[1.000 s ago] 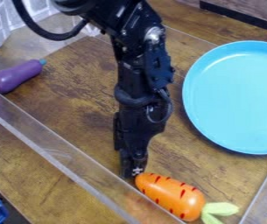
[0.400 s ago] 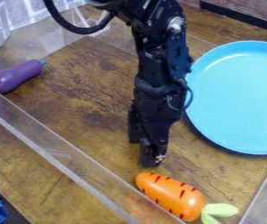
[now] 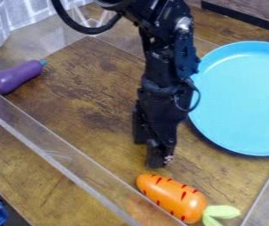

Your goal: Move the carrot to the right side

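The carrot [image 3: 172, 198] lies on the wooden table near the front right edge, orange with dark stripes, its pale green top [image 3: 222, 214] pointing right. My gripper [image 3: 161, 158] hangs from the black arm just above and behind the carrot, pointing down, apart from it and holding nothing. Its fingers look close together, but the view does not show clearly whether they are open or shut.
A large blue plate [image 3: 242, 84] lies at the right. A purple eggplant toy [image 3: 17, 76] lies at the far left. A clear plastic wall [image 3: 54, 154] runs along the front left edge of the table.
The arm has moved right and away from the carrot, rising a little. The carrot has stayed in place.
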`<state>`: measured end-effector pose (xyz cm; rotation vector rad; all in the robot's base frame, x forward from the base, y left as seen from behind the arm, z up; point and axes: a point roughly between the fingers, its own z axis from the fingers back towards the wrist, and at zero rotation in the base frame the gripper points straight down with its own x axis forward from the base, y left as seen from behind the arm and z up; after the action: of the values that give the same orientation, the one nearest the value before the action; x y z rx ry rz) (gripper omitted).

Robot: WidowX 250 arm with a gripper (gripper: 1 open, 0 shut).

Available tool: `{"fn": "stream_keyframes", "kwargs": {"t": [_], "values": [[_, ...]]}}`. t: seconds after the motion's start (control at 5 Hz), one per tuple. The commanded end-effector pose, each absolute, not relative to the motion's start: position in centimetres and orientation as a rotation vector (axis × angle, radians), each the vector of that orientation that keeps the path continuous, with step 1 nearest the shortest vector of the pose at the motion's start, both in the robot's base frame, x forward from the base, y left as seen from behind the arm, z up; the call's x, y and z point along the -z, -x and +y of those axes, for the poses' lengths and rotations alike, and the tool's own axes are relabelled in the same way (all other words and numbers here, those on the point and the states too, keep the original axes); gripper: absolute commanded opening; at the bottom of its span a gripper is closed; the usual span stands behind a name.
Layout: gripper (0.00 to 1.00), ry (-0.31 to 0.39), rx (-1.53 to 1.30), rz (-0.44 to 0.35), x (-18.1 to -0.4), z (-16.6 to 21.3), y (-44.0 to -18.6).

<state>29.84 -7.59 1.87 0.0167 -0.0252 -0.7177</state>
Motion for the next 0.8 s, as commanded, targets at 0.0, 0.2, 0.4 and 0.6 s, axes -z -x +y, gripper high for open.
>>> {"fn": "stream_keyframes", "kwargs": {"t": [0.0, 0.2, 0.4, 0.6], "values": [[1.00, -0.027, 0.828, -0.047, -2.2, -9.6, -29.7], [1.00, -0.031, 0.910, -0.047, -2.2, -10.3, -29.7], [1.00, -0.029, 0.966, -0.045, -2.2, -11.0, -29.8], [1.00, -0.026, 0.984, -0.050, -2.2, -11.0, -29.8]]}}
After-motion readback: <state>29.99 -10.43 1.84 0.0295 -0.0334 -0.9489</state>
